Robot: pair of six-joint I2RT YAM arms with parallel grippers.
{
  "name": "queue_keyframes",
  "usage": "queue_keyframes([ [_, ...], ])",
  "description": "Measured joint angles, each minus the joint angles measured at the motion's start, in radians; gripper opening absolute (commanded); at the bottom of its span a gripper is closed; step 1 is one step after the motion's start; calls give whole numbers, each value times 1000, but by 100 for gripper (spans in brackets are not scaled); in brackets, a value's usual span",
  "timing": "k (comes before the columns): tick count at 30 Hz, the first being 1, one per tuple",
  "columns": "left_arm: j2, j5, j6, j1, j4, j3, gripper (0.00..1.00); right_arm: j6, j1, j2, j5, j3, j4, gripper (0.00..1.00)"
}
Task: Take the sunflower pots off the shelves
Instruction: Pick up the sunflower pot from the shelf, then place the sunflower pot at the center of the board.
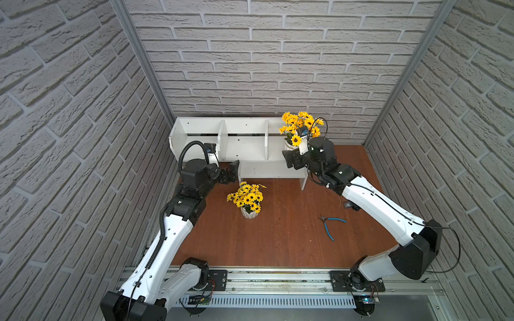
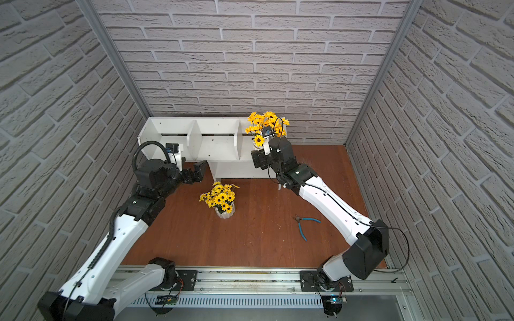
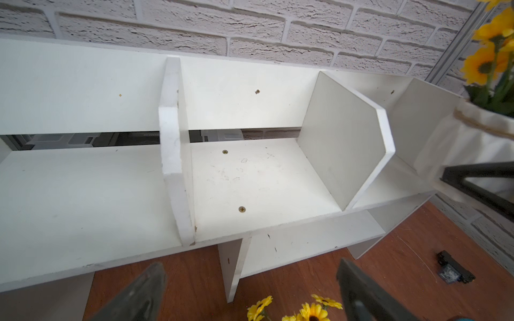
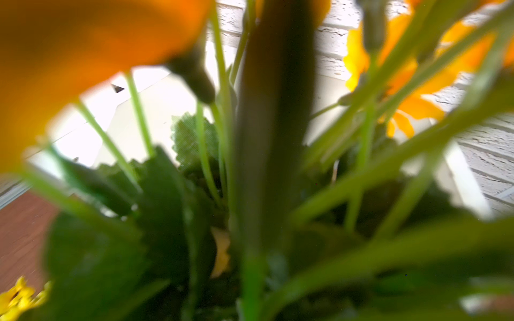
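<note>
Two pots of sunflowers were in view. The front sunflower pot [image 1: 250,213] [image 2: 224,212] stood upright on the brown worktop [image 1: 278,250], off the shelves [image 1: 244,144] [image 2: 214,144] [image 3: 250,180] and just in front of the lower cubby, with nothing touching it. The twine sunflower pot [image 1: 288,146] [image 2: 256,144] [image 3: 459,144] was at the right-end upper compartment of the shelves, and its blooms rose above the back panel. Whether its base rested on the shelf board could not be told.

The right gripper [image 1: 290,161] [image 2: 260,161] sat low against that pot at the front edge of the compartment. In the left wrist view one of its black fingers [image 3: 478,178] lay across the pot's white side below the twine band. The other finger was hidden, but the pot was clamped. The right wrist view was filled with blurred stems and leaves, very close.

The left gripper [image 1: 234,172] [image 2: 200,172] hovered above the worktop, in front of the shelves and left of the cubby. Its fingers [image 3: 144,289] were spread wide and held nothing.

Blue-handled pliers [image 1: 332,225] [image 2: 304,226] lay on the worktop beside the right arm, well apart from both pots. A small black object [image 1: 349,205] [image 3: 453,268] lay nearer the shelves' right leg
</note>
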Motion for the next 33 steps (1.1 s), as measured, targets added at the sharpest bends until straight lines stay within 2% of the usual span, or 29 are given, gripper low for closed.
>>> queue_keyframes([
  [10, 0, 3, 0, 0, 0, 0, 98, -24, 0, -241, -232, -194, -90, 44],
  [16, 2, 7, -3, 0, 9, 0, 98, -46, 1, -362, -323, -312, -90, 46],
  [26, 9, 9, -11, 0, 15, 0, 98, -44, 3, -447, -348, -623, 84, 48],
  [33, 10, 10, -12, 0, 24, -6, 98, -34, 3, -466, -339, -769, 244, 48],
])
